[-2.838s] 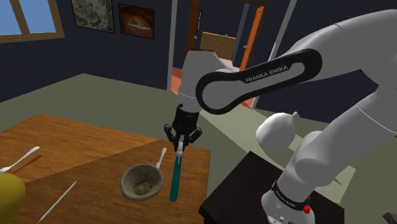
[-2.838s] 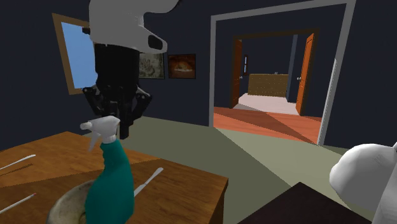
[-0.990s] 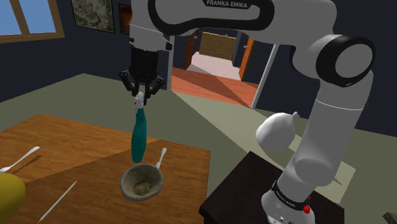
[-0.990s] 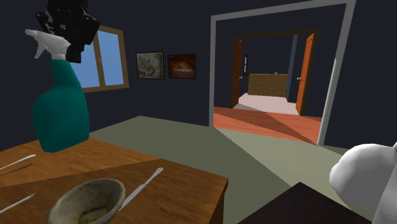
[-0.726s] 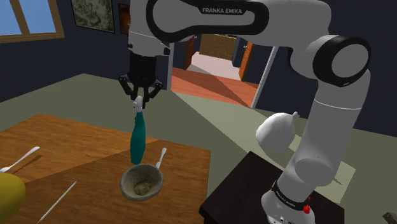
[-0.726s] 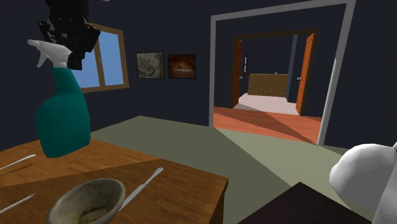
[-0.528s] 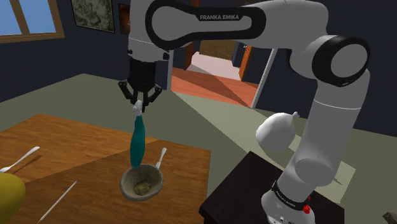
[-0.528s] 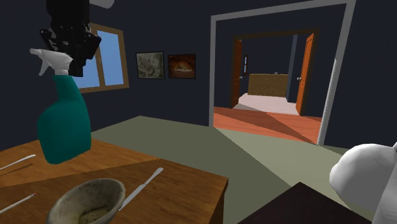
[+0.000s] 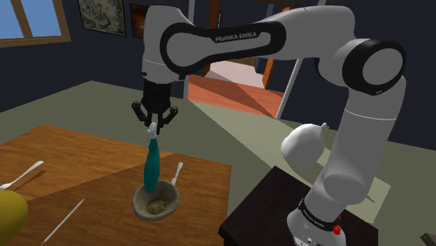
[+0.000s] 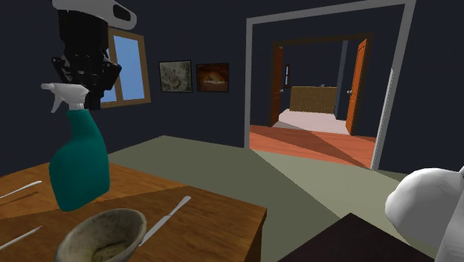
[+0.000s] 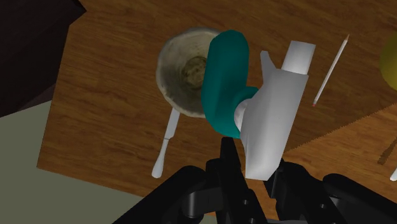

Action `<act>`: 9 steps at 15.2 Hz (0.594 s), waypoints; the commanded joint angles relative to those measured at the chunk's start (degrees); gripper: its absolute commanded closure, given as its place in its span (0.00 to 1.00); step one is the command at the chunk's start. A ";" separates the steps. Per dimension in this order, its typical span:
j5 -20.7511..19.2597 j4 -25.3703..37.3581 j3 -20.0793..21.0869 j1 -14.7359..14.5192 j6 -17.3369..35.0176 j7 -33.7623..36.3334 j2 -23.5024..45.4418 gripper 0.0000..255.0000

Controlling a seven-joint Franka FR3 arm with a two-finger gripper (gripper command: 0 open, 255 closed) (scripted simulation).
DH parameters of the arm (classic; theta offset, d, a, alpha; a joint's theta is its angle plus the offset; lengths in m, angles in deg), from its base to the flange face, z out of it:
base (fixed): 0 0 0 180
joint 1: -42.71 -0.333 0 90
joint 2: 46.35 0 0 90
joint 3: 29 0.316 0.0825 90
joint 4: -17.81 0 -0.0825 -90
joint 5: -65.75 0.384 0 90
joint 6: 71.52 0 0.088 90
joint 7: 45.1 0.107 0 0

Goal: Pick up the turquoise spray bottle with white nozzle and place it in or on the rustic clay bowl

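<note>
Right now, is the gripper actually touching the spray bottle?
Touching. In the wrist view the gripper has both black fingers clasped on the white nozzle of the spray bottle; in the second exterior view the bottle hangs from it.

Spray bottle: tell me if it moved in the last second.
Yes. In the shoulder view the spray bottle, clasped in the gripper, has dropped lower, toward the bowl.

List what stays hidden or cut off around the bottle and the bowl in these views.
- Bowl: in the second exterior view, the bottom edge cuts off its near side.
- Bowl's rim, wrist view: partly covered by the spray bottle.
- Gap between bottle base and bowl, shoulder view: they overlap, so contact cannot be told.
- Yellow object: cut off by the shoulder view's lower left corner, so it cannot be identified.
</note>
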 commanded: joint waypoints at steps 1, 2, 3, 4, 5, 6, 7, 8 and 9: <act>-0.17 -1.22 -0.06 -0.01 1.51 -0.01 0.30 1.00; -0.25 -1.84 -0.09 -0.02 2.24 -0.01 0.43 1.00; -0.34 -2.44 -0.12 -0.03 2.97 0.00 0.59 1.00; -0.44 -3.03 -0.16 -0.04 3.70 0.02 0.75 1.00; -0.55 -3.60 -0.19 -0.06 4.42 0.04 0.93 1.00; -0.66 -4.16 -0.23 -0.09 5.13 0.07 1.12 1.00; -0.79 -4.70 -0.27 -0.12 5.85 0.10 1.32 1.00; -0.92 -5.23 -0.31 -0.15 6.56 0.14 1.54 1.00; -1.06 -5.74 -0.36 -0.18 7.27 0.19 1.77 1.00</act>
